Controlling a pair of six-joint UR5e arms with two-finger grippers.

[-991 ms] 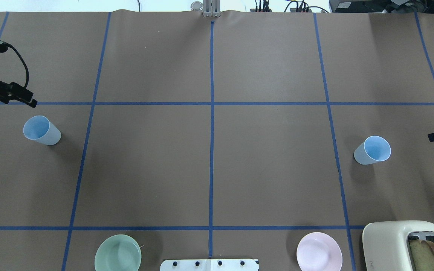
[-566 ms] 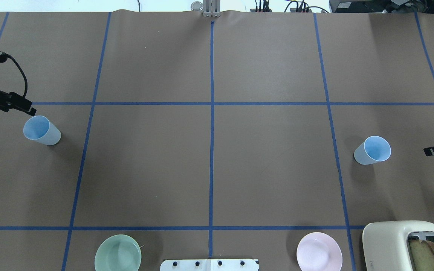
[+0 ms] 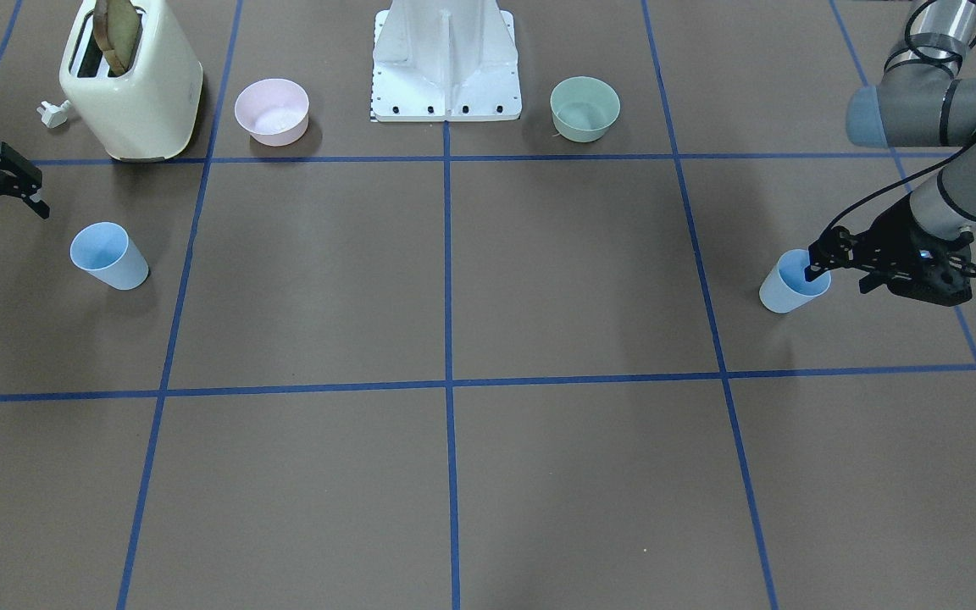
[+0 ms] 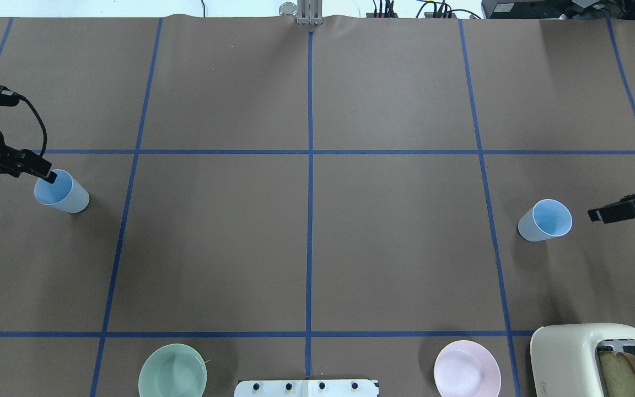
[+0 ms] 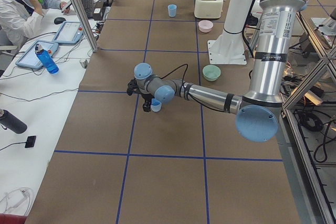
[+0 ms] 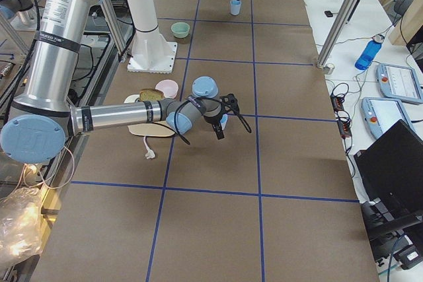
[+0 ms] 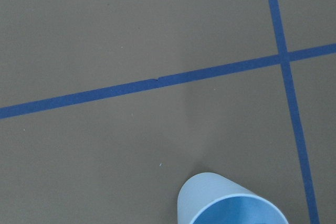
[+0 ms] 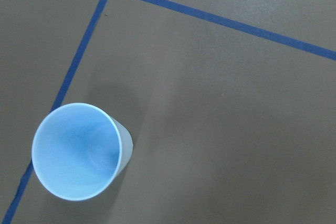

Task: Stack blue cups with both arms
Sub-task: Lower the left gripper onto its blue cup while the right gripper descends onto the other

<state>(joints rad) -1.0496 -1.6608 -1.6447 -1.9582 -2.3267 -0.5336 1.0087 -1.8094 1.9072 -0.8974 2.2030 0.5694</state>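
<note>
Two pale-blue cups stand upright and far apart. One cup (image 4: 69, 197) is at the table's left, also in the front view (image 3: 780, 298) and the left wrist view (image 7: 226, 205). My left gripper (image 4: 44, 173) (image 3: 835, 278) is open, with one fingertip over that cup's rim. The other cup (image 4: 543, 220) (image 3: 108, 254) (image 8: 79, 150) is at the right. My right gripper (image 3: 1, 219) is open and empty, a short way outside this cup; one finger (image 4: 607, 213) shows in the overhead view.
A cream toaster (image 4: 582, 358) with bread stands at the near right. A pink bowl (image 4: 467, 368) and a pale-green bowl (image 4: 172, 370) sit either side of the white pedestal base (image 3: 446, 85). Blue tape lines grid the brown table.
My left gripper has moved nearer and slightly right, onto the left cup's rim. My right gripper has moved left into view toward the right cup. Neither cup has moved.
</note>
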